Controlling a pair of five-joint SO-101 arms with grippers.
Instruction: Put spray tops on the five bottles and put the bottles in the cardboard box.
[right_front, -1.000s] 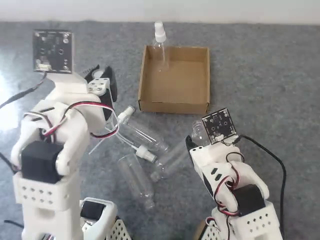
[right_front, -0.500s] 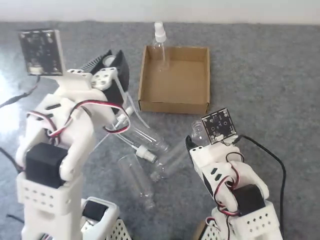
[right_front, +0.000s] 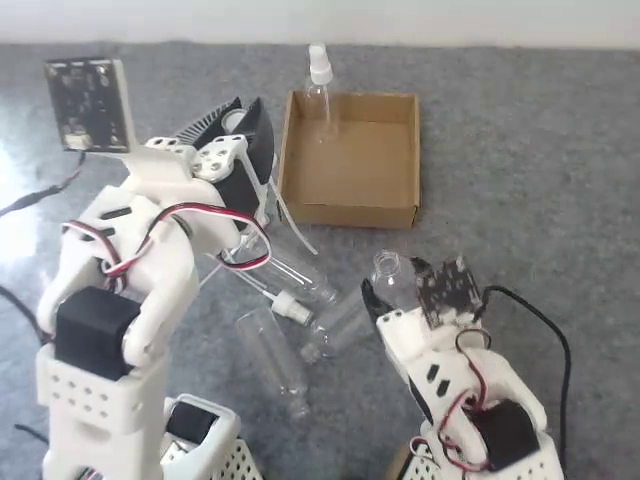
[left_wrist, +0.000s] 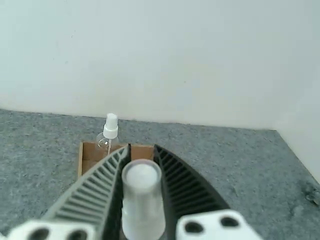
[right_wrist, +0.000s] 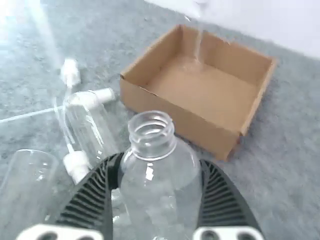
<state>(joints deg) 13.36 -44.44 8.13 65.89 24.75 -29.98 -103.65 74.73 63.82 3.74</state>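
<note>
**Cap and bottle presented for joining**

The left gripper (left_wrist: 141, 150) was closed on a white spray top (left_wrist: 142, 187), held aloft just beside the cardboard box (right_front: 350, 212). The right gripper (right_wrist: 157, 165) clasped an uncapped bottle (right_wrist: 152, 190) upright with its neck exposed, probably to receive the top. One capped bottle (right_front: 320, 90) stood inside the box, and loose bottles (right_front: 272, 352) lay in front of it.

Glossy clear plastic bottle (right_wrist: 155, 175); matt cardboard box (right_wrist: 176, 118)
</note>
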